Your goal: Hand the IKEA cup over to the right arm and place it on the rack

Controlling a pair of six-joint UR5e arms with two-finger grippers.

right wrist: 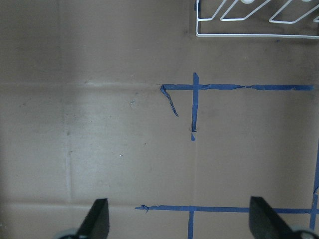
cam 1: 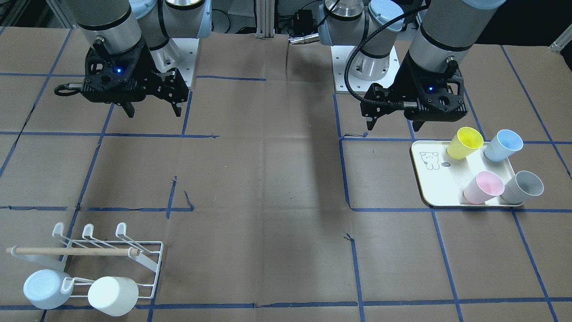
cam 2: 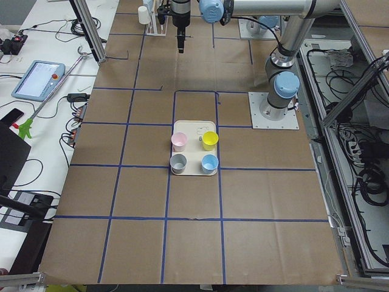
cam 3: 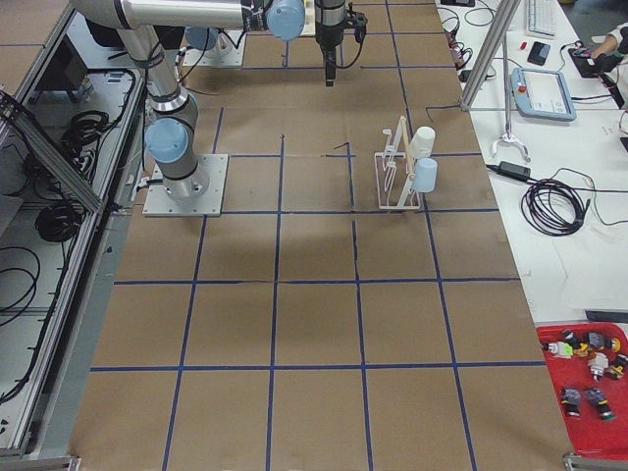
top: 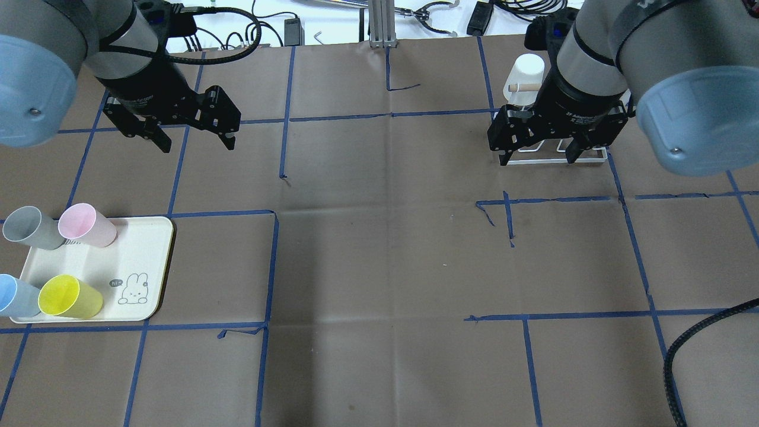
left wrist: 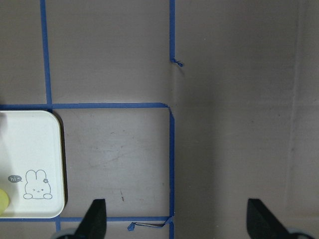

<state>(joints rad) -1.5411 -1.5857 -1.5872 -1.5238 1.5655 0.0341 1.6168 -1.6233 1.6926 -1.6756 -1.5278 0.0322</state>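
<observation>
Four cups stand mouth-up on the cream tray (cam 1: pixel 435 185), out at 3 o'clock on the surface (cam 1: pixel 268 201) in the front-facing view. The yellow cup (cam 1: pixel 464 143) is at the tray's 12 o'clock and the blue cup (cam 1: pixel 502 145) at 2. The grey cup (cam 1: pixel 522 187) sits at 4, with the pink cup (cam 1: pixel 483 188) just beside it at 5. None of them is held.

The left end effector (cam 1: pixel 394 125) hangs above the surface at the tray's 10 o'clock. Its fingers are spread wide with nothing between them, and the wrist view shows only bare paper and the tray's corner.

Over at 8 o'clock on the surface, well apart from the tray, is the white wire rack (cam 1: pixel 121 230) with its wooden dowel (cam 1: pixel 71 252) laid across. A pale blue cup (cam 1: pixel 44 290) and a white cup (cam 1: pixel 112 296) are hung on its prongs at the 6 o'clock edge.

The right end effector (cam 1: pixel 154 109) hovers at the rack's 1 o'clock, fingers apart and empty.
</observation>
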